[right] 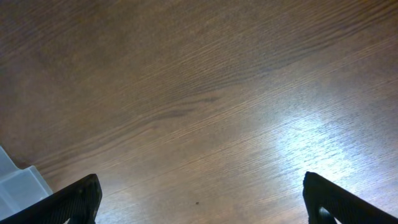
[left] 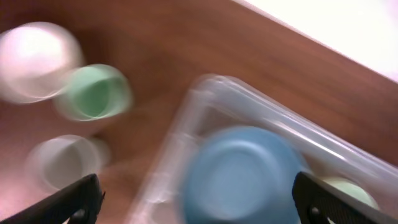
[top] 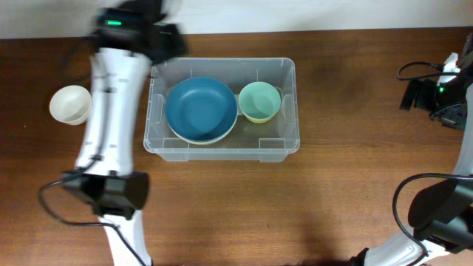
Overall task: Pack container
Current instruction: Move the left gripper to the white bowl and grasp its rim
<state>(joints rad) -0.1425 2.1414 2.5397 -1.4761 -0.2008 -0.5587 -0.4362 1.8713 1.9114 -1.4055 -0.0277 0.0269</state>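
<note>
Left of the container (top: pixel 290 139), you have a white bowl (top: pixel 70 104) on the table (top: pixel 332 199). Your left gripper (left: pixel 194 190) hangs by the container's far-left corner, released and holding nothing. Inside the container sit a blue bowl (top: pixel 201 109) and a green bowl (top: pixel 259 101). Well right of it, your right gripper (right: pixel 200 186) is spread wide, empty.

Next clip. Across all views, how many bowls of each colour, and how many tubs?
Blue bowl: 1, in the container
Green bowl: 1, in the container
White or pale bowl: 1, on the table
Clear container: 1
Total: 4
</note>
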